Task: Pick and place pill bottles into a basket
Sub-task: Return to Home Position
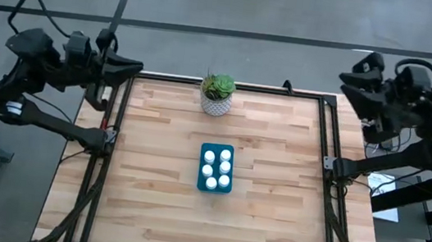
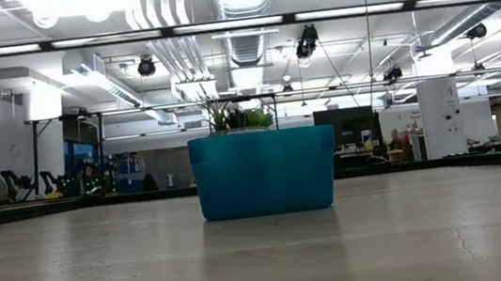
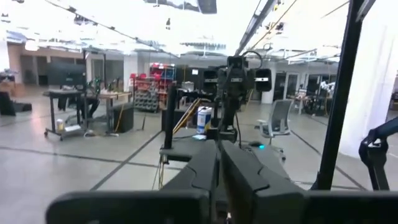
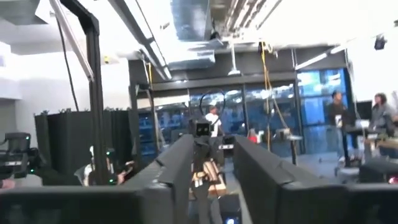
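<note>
The teal basket [image 1: 213, 190] stands on the wooden table a little right of its middle, and its front wall [image 2: 264, 172] fills the centre of the low view. Several white-capped pill bottles [image 1: 216, 169] stand upright inside it. My left gripper [image 3: 219, 149] is shut on nothing, drawn back and raised above the table's far left corner [image 1: 136, 67]. My right gripper [image 4: 211, 140] is open with nothing between its fingers, raised off the table's far right corner [image 1: 346, 83]. Both are far from the basket.
A white pot with a green plant [image 1: 217, 95] stands at the middle of the far edge, behind the basket [image 2: 240, 118]. A dark frame [image 1: 322, 142] runs along the table's left and right sides. The wood around the basket lies bare.
</note>
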Robot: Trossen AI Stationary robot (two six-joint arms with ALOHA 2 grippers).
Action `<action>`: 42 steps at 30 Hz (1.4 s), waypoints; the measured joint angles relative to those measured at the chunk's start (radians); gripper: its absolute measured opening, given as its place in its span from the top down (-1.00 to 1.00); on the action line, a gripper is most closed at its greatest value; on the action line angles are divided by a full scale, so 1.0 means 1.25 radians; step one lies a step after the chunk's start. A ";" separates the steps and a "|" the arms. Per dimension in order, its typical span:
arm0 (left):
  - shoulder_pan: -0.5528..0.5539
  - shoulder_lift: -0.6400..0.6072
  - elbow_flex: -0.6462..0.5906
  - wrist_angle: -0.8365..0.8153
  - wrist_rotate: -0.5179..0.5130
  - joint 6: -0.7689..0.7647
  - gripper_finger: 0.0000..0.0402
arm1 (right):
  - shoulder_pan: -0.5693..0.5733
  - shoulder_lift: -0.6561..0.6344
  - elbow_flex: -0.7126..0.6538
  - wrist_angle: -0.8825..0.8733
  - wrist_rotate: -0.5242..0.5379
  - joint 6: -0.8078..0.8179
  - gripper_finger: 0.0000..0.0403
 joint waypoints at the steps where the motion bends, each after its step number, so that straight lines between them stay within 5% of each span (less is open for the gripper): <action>1: 0.000 -0.002 -0.003 0.002 0.001 0.007 0.98 | 0.000 -0.007 -0.001 0.001 -0.001 -0.011 0.49; 9: 0.000 -0.106 -0.046 0.006 -0.003 0.035 0.95 | 0.000 -0.066 -0.015 0.010 -0.001 -0.041 0.93; 25: 0.000 -0.364 -0.423 0.453 -0.004 0.057 0.95 | 0.000 -0.274 -0.098 0.022 0.065 -0.136 0.96; 42: -0.001 -0.652 -0.792 0.720 -0.023 0.021 0.95 | 0.000 -0.654 -0.451 0.175 0.095 -0.115 0.96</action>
